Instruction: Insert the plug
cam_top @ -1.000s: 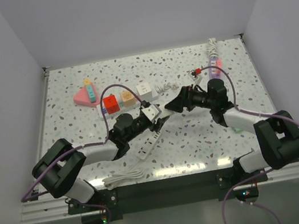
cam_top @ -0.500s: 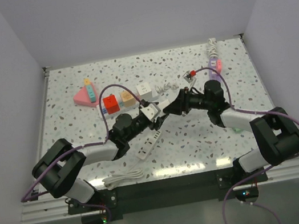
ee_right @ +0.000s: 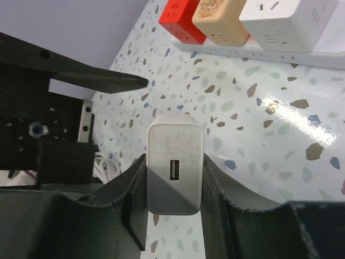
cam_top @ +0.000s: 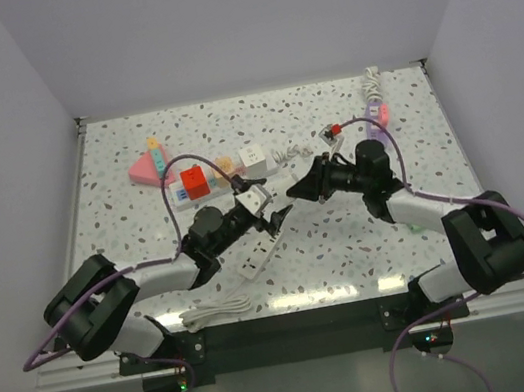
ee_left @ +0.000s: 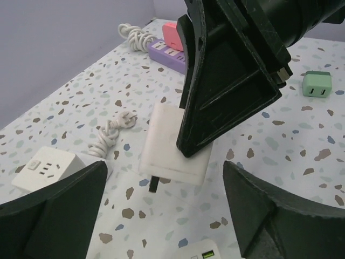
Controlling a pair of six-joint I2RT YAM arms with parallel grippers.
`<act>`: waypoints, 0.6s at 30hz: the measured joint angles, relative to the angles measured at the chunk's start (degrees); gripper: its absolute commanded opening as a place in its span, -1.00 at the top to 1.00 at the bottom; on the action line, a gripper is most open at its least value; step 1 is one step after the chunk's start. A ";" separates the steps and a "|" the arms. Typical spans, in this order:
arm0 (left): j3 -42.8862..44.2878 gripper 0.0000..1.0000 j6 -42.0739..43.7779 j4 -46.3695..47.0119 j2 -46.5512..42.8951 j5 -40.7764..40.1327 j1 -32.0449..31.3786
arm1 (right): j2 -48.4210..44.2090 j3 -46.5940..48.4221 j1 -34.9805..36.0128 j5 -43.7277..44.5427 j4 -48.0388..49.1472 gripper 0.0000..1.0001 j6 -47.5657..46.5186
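The plug (cam_top: pixel 258 198) is a white block charger held above the table's middle. My right gripper (cam_top: pixel 284 192) is shut on it, and the right wrist view shows the plug (ee_right: pixel 174 156) with its USB port clamped between the right gripper's (ee_right: pixel 174 181) two fingers. My left gripper (ee_left: pixel 164 199) is open, its fingers spread wide on either side of the plug (ee_left: pixel 164 148) without touching it; one metal prong shows beneath. A white power strip (cam_top: pixel 258 252) lies on the table just below the plug, its corner (ee_left: pixel 204 251) at the bottom edge.
A second strip carries red (cam_top: pixel 195 179), beige (cam_top: pixel 225 168) and white (cam_top: pixel 252 156) cube sockets. A pink triangle (cam_top: pixel 144 171) lies far left; a purple strip (cam_top: pixel 376 115) with a coiled cord far right. A green adapter (ee_left: pixel 316 84) and a white cable bundle (cam_top: pixel 217 310) also lie here.
My right gripper reached in and shut on the plug. My left gripper, which was holding it, has opened wide and let it go.
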 measured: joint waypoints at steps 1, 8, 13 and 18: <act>-1.11 -1.00 -0.31 -0.02 -1.51 -0.42 0.00 | -0.55 0.22 0.00 0.57 -1.53 1.00 -1.03; -12.48 -0.99 -6.27 -2.10 -14.12 -5.62 -0.02 | -6.40 2.27 0.09 6.27 -11.96 1.00 -8.57; -18.10 -1.00 -10.29 -6.38 -18.16 -13.77 -2.05 | -8.87 2.34 0.61 9.18 -17.11 1.00 -11.47; -20.55 -1.00 -12.59 -9.90 -18.56 -17.20 -4.90 | -10.10 2.58 1.22 10.95 -21.03 1.00 -12.72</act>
